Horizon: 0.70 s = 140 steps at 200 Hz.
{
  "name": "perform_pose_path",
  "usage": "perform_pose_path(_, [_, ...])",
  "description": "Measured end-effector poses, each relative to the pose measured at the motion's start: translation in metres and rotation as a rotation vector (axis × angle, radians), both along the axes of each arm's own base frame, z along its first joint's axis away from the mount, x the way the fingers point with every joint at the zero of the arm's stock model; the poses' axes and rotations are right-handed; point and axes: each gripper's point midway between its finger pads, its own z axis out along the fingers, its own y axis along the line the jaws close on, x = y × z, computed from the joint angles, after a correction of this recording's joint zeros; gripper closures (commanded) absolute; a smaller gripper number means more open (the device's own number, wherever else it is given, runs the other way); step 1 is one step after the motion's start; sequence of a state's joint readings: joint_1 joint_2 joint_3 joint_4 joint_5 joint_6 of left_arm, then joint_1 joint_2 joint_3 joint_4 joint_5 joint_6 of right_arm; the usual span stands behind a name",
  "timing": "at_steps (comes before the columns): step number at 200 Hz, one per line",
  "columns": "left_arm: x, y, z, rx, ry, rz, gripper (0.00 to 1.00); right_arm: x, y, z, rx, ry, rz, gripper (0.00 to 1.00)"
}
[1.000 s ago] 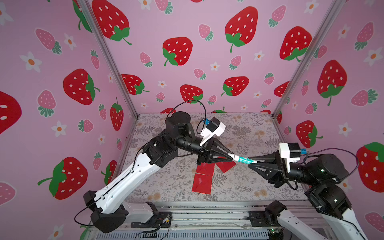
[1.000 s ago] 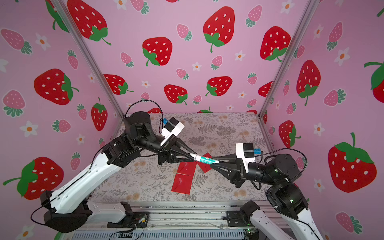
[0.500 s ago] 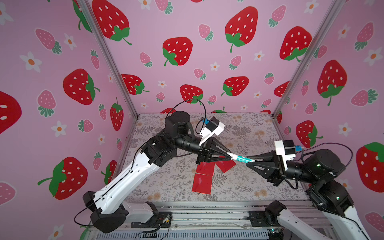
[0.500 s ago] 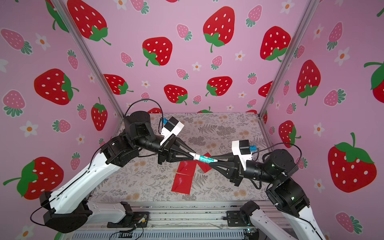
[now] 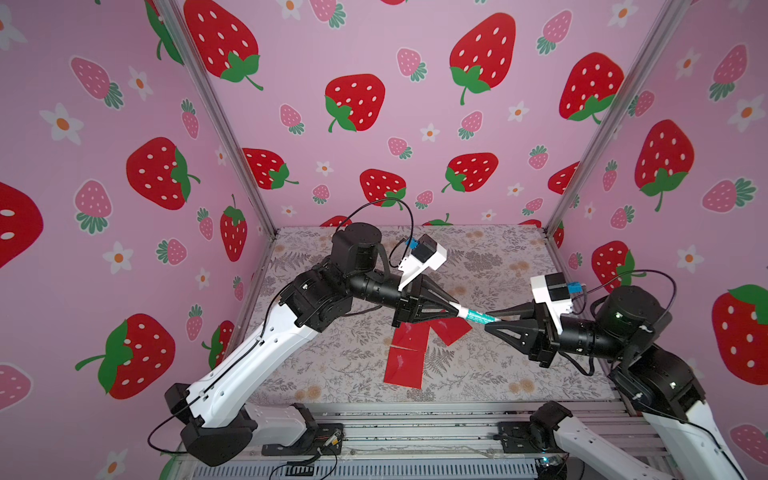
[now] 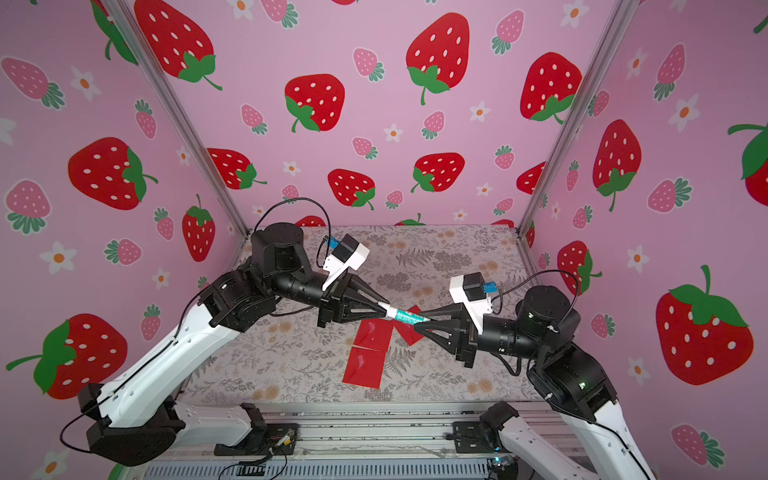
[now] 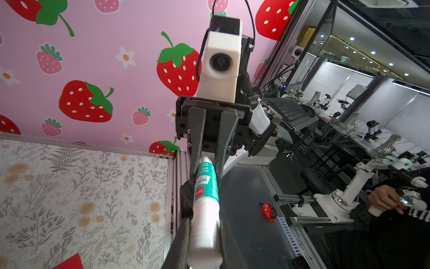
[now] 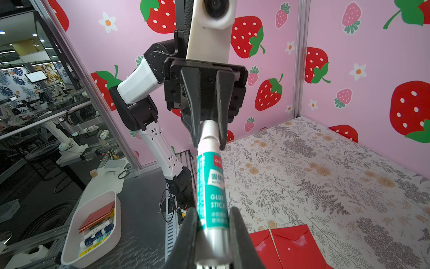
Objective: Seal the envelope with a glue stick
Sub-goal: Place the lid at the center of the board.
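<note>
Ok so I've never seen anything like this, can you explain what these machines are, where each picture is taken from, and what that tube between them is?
These are two robot arms at a floral table. Two pictures look down from overhead, side by side. The other two come from a camera on each arm's wrist. Each arm ends in a two-fingered claw. The left claw grips the white cap end of a glue stick and the right claw grips its other end, in mid-air. Red envelopes lie flat below.
</note>
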State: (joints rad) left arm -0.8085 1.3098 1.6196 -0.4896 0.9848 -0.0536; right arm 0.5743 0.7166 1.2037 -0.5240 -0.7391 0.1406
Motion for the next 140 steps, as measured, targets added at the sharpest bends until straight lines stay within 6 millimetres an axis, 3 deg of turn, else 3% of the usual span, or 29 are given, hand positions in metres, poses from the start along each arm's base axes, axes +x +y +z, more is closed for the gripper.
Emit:
perform_pose_path(99, [0.01,-0.001,-0.005,0.008,-0.008,0.014,1.0,0.013,-0.001,-0.003,0.008,-0.029,-0.06,1.0])
perform_pose_path(140, [0.023,-0.001,-0.012,0.019,-0.007,0.04,1.0,0.025,-0.003,-0.001,0.015,-0.052,-0.12,1.0])
